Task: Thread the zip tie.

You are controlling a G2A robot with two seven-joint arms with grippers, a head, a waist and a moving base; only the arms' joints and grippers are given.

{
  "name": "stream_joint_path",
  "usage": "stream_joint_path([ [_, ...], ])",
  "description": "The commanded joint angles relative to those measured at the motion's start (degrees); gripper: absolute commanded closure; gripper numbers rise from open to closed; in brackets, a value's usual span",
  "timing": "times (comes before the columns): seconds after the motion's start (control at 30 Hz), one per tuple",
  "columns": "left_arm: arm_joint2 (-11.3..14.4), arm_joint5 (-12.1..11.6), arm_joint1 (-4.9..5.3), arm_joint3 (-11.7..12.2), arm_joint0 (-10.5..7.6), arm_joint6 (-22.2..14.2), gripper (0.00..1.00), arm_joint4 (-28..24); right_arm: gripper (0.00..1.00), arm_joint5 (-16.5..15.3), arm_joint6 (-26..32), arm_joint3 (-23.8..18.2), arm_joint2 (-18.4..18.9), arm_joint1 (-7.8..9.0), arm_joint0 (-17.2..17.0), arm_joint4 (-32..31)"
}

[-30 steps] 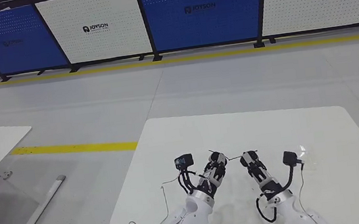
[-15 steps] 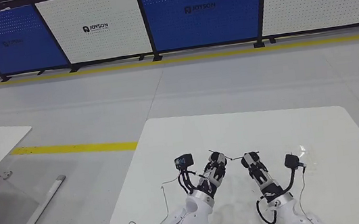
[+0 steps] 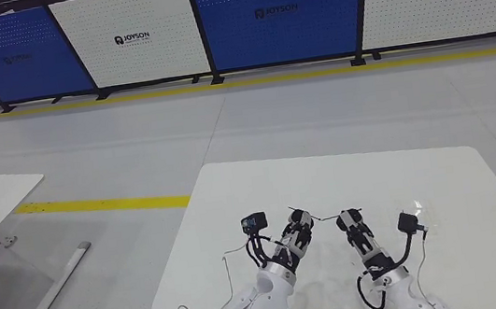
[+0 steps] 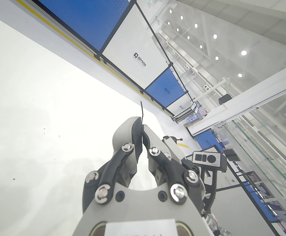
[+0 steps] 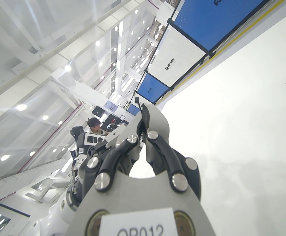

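The zip tie point(image 4: 141, 110) is a thin black strip. It is held up off the table point(image 3: 261, 181) btwn the two grippers, in the lower middle of the top view. The L gripper point(image 4: 142, 125) has its jaws squeezed all the way together on one end. A short pointy bit of strip sticks out past the tips, just above the middle of the left wrist view. The R gripper point(image 5: 144, 112) is pinched tight too, w/ the small square head point(image 5: 136, 99) poking out past its tips, near the middle of the right wrist view.

How it will handle, I think:
- Very light, so no hard squeeze is needed.
- Bendy and springy, so the loose tip can wobble or flick away from the hole.
- Smooth and thin, so it could slip or twist in the pads.

Best hold: close to the tip on the L side, so only a short stiff bit sticks out. On the R side, hold right behind the head w/o covering the hole. Both holds look about like that now.
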Motion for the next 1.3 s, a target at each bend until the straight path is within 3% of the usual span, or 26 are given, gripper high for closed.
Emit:
stream_joint_path([
  [0.0, 0.0, 0.0, 0.0, 0.0, 0.0, 0.0, 1.0, 0.0, 1.0, 0.3, 0.3, 0.2, 0.0, -0.1, 0.2, 0.2],
  [0.87, 0.0, 0.0, 0.0, 0.0, 0.0, 0.0, 1.0, 0.0, 1.0, 1.4, 1.8, 1.3, 0.3, -1.26, 1.0, -0.5],
  [1.27, 0.0, 0.0, 0.0, 0.0, 0.0, 0.0, 1.0, 0.0, 1.0, 0.4, 1.5, 0.9, 1.2, -1.53, 0.3, -0.9],
])
